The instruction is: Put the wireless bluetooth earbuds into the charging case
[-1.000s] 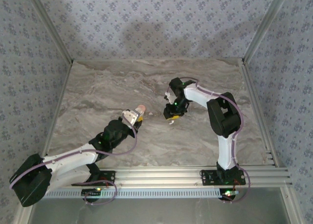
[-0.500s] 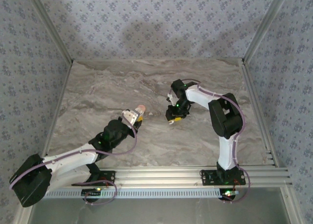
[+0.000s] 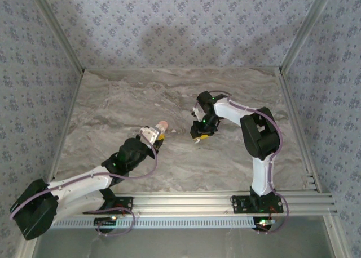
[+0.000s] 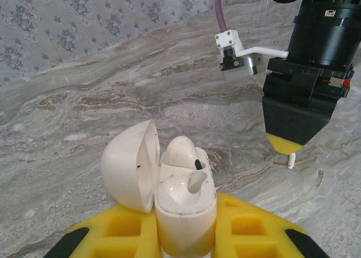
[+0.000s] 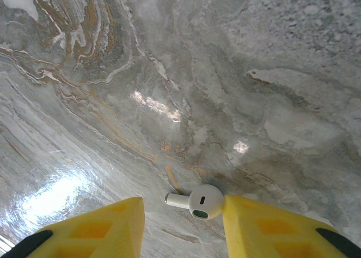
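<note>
My left claw (image 4: 186,235) pinches the open charging case (image 4: 169,179) while my right claw (image 5: 183,224) sits spread astride the loose earbud (image 5: 204,201) on the worktop (image 5: 254,72), off-centre, so closing could flick it away.

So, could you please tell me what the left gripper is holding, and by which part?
The left gripper holds the open case, clamped by the lower end of its base half between the two fingers.

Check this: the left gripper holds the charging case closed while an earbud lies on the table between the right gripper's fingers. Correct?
No: the left wrist view shows the charging case hinged open in the left gripper. The rest holds.
</note>
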`<state>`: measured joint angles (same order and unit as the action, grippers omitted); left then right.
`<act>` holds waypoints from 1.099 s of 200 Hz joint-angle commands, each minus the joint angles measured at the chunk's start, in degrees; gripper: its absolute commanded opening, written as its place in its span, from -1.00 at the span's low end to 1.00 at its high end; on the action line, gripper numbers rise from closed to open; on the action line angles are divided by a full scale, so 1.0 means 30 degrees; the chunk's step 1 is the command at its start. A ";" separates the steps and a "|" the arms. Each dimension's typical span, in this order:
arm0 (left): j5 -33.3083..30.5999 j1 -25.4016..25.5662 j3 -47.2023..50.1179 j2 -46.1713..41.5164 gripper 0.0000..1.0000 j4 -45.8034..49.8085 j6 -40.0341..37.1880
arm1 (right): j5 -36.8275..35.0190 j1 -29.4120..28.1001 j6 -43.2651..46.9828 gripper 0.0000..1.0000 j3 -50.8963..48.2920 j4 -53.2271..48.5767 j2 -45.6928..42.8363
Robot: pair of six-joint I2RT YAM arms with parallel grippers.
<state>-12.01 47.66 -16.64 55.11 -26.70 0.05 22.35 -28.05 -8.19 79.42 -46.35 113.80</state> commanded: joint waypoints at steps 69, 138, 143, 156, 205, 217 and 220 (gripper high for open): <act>0.0060 -0.0081 -0.0018 -0.0313 -0.78 0.0011 -0.0231 | 0.0867 -0.0399 -0.0121 -0.17 0.0852 0.0039 0.0760; 0.0059 -0.0122 -0.0005 -0.0419 -0.78 0.0051 -0.0231 | 0.1205 -0.0749 -0.0143 -0.18 0.1403 0.0072 0.1091; 0.0065 -0.0125 -0.0018 -0.0437 -0.78 0.0043 -0.0224 | 0.1255 -0.0775 -0.0143 -0.18 0.1418 0.0070 0.1091; 0.0061 -0.0123 -0.0018 -0.0418 -0.78 0.0051 -0.0224 | 0.1295 -0.0842 -0.0121 -0.17 0.1476 0.0043 0.1093; 0.0107 -0.0123 -0.0021 -0.0419 -0.78 -0.0014 -0.0292 | 0.1285 -0.1063 -0.0025 -0.18 0.1955 -0.0548 0.0851; 0.0091 -0.0113 -0.0033 -0.0391 -0.78 -0.0007 -0.0310 | 0.1064 -0.1038 0.0004 -0.18 0.2117 -0.0900 0.0598; 0.0087 -0.0116 -0.0020 -0.0394 -0.78 -0.0007 -0.0304 | 0.0986 -0.1022 0.0004 -0.18 0.2135 -0.1023 0.0531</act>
<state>-12.01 47.62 -16.64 54.74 -26.68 -0.14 25.34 -30.81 -8.16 83.74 -46.00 116.05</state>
